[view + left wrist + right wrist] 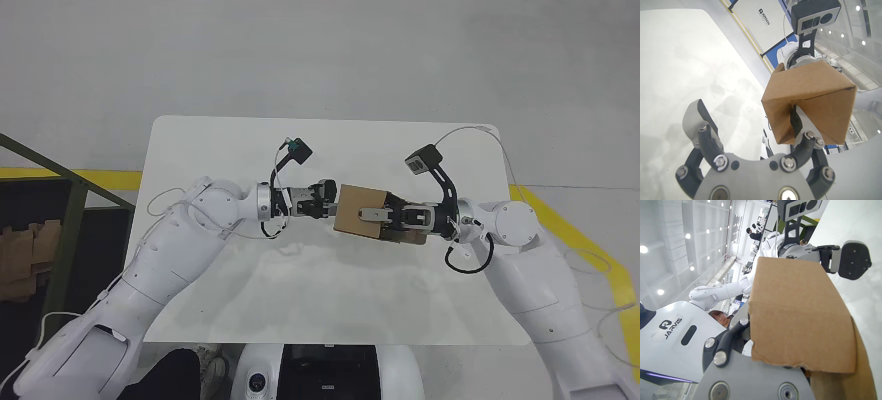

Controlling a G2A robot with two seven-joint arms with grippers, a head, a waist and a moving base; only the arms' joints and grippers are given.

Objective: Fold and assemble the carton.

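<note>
Carton (358, 208) is held up over the table (300, 300), right gripper (385, 214) clamped on it, left gripper (747, 111) spread open with one finger (797, 121) at its end (sketchy), so a hard push could twist it loose.

I work at a white counter (330, 300). On the grey floor to my left runs a yellow line (60, 176), crossed by a green metal frame (40, 160), with brown cardboard pieces (25, 258) nearby.
</note>
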